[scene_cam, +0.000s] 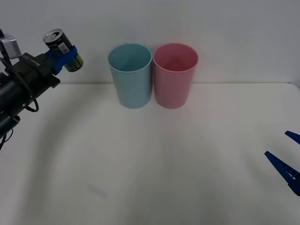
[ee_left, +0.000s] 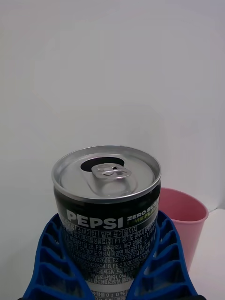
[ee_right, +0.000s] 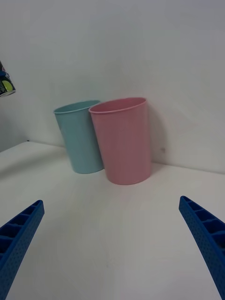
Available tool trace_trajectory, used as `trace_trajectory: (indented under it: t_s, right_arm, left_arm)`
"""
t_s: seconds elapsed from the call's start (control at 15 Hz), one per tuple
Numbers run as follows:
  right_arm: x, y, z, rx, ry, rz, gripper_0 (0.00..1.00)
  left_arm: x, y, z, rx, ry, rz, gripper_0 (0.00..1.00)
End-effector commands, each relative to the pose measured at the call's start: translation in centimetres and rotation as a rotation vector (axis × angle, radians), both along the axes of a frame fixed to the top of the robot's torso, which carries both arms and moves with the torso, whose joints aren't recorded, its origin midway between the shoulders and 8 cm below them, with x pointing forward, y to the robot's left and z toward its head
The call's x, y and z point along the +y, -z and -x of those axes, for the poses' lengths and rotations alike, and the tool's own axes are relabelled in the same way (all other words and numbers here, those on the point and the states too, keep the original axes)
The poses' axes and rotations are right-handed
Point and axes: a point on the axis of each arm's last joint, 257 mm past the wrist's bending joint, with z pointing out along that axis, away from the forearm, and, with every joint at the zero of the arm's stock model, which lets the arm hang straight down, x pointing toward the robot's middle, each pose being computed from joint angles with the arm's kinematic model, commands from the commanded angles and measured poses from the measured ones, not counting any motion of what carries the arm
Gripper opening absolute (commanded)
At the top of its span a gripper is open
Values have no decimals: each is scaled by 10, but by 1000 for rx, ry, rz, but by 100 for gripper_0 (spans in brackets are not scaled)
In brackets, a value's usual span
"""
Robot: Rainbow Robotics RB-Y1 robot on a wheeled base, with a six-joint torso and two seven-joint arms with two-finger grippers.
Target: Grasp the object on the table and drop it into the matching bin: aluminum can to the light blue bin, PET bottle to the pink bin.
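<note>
Two bins on the white bench (scene_cam: 150, 164), side by side and touching near its far edge: light blue bin (scene_cam: 130, 75) to the left, pink bin (scene_cam: 175, 75) to the right, both upright. One aluminum can (scene_cam: 63, 50), dark with silver pull-tab top and "PEPSI" lettering, held in the air left of the light blue bin, tilted, well clear of the bench. Left gripper (scene_cam: 60, 57): blue ribbed jaws closed around the can's body, at upper left of the front view. Right gripper (scene_cam: 288, 159): jaws spread wide, holding nothing, well above the bench at its right edge, facing the bins.
</note>
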Motion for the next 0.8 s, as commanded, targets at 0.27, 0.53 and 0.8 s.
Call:
trace_trajectory:
  t_s: [0.27, 0.53, 0.8]
  right_arm:
    - [0, 0, 0, 0, 0, 0, 100]
    - [0, 0, 0, 0, 0, 0, 100]
    - [0, 0, 0, 0, 0, 0, 100]
  left_arm:
    - [-56, -4, -73, 58, 61, -69, 3]
    - [-90, -6, -106, 88, 77, -117, 3]
    - [-115, -8, -125, 94, 63, -155, 5]
